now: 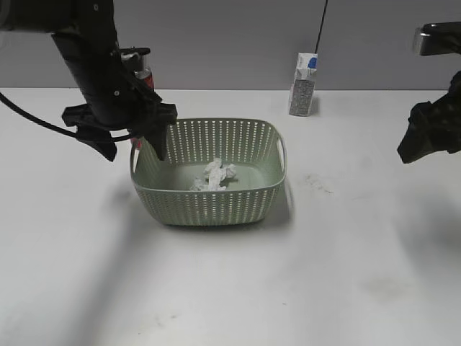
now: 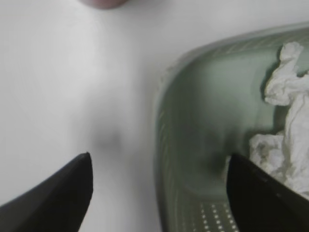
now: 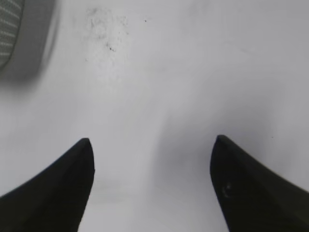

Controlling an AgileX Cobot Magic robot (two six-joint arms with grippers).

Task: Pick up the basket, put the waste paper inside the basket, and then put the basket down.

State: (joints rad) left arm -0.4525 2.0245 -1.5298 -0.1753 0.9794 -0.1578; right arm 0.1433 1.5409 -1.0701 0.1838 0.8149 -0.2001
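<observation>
The sage-green basket [image 1: 209, 194] stands on the white table at the centre, with white waste paper [image 1: 215, 175] wads lying inside it. My left gripper [image 1: 133, 148] is open and straddles the basket's left rim: one finger is outside, one inside. In the left wrist view the basket wall [image 2: 166, 145] runs between the fingers of the left gripper [image 2: 159, 193] and the paper [image 2: 289, 130] lies at the right. My right gripper [image 1: 425, 140] is open and empty, raised at the right; in its wrist view the right gripper [image 3: 152, 183] is over bare table.
A white-and-blue carton [image 1: 303, 85] stands upright at the back, right of centre. A red can [image 1: 144, 76] stands behind my left arm. A corner of the basket [image 3: 9, 29] shows at the top left of the right wrist view. Scuff marks [image 1: 317, 184] lie right of the basket.
</observation>
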